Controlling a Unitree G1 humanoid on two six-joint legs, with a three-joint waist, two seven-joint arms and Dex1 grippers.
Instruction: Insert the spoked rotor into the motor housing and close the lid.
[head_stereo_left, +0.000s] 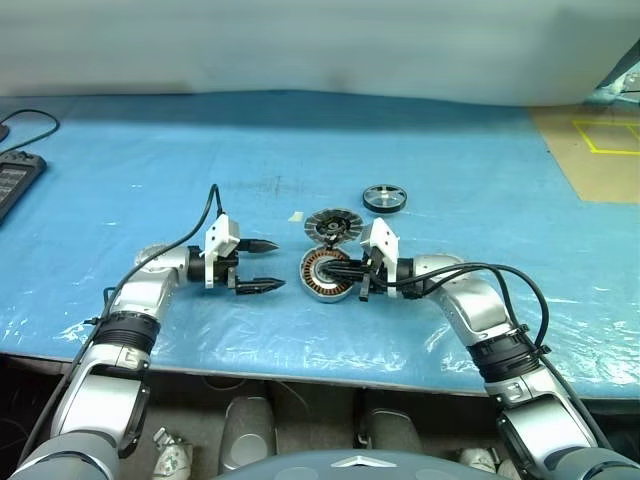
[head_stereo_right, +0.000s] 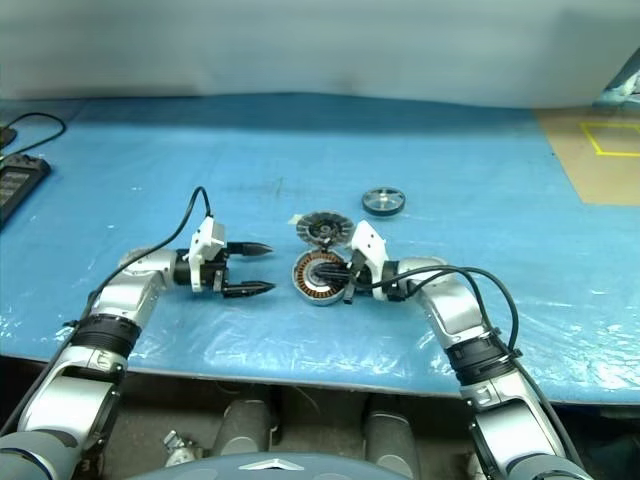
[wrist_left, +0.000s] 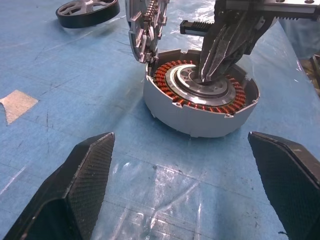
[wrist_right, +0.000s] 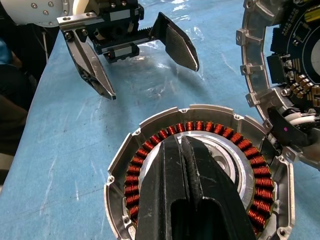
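My right gripper (wrist_right: 186, 145) — fingers pressed together over the motor housing (head_stereo_left: 325, 274) centre, contact unclear. My left gripper (head_stereo_left: 262, 265) spread wide, beside it. Lid (head_stereo_left: 333, 225) tilted against the housing; spoked rotor (head_stereo_left: 385, 198) apart — on the blue table (head_stereo_left: 150, 170).

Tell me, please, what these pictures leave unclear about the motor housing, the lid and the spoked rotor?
- Motor housing: in the right wrist view the shut right gripper covers its centre.
- Lid: the left wrist view's edge cuts it off; how it is propped is unclear.
- Spoked rotor: too small in the head views for hub detail.
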